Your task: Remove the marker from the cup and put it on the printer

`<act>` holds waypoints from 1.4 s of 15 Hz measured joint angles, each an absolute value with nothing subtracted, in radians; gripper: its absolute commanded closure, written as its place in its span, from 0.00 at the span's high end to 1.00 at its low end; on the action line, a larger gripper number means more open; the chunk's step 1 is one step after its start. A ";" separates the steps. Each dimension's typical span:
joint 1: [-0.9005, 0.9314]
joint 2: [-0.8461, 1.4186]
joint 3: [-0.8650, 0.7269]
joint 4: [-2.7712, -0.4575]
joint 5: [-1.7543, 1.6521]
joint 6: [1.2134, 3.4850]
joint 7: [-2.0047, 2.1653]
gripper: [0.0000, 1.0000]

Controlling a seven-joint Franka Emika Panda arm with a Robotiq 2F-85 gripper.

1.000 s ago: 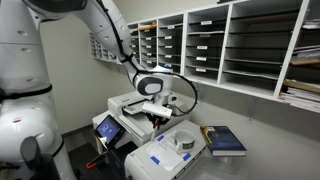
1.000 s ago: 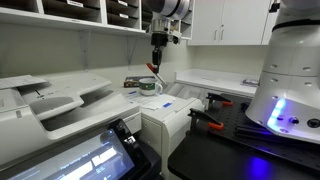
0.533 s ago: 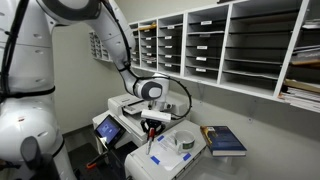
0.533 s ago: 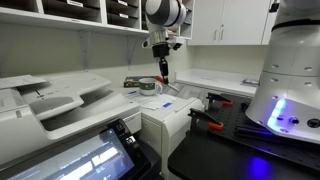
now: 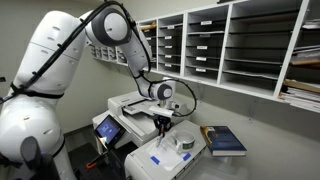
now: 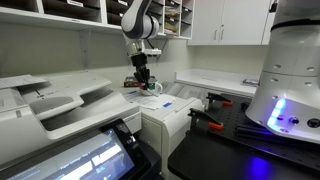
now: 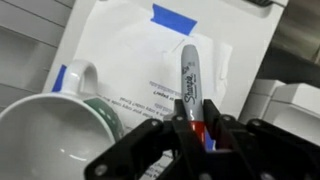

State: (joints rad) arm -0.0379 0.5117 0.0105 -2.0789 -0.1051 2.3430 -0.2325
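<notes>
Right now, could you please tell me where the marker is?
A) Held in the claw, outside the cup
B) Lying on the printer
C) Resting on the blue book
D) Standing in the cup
A: the wrist view shows the marker gripped by the claw, with the cup empty beside it.
</notes>
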 measured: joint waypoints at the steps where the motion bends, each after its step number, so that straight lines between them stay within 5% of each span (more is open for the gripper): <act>1: -0.030 0.546 0.010 -2.032 -0.102 2.321 -0.180 0.06; 5: 0.001 0.661 0.005 -1.850 -0.067 2.213 0.015 0.06; 6: 0.005 0.683 0.004 -1.810 -0.051 2.202 0.052 0.50; 8: 0.009 0.719 0.003 -1.743 -0.028 2.199 0.101 0.57; 14: 0.009 0.720 0.003 -1.683 -0.019 2.286 0.079 1.00; 21: -0.066 0.409 0.060 -1.990 0.087 2.433 -0.148 1.00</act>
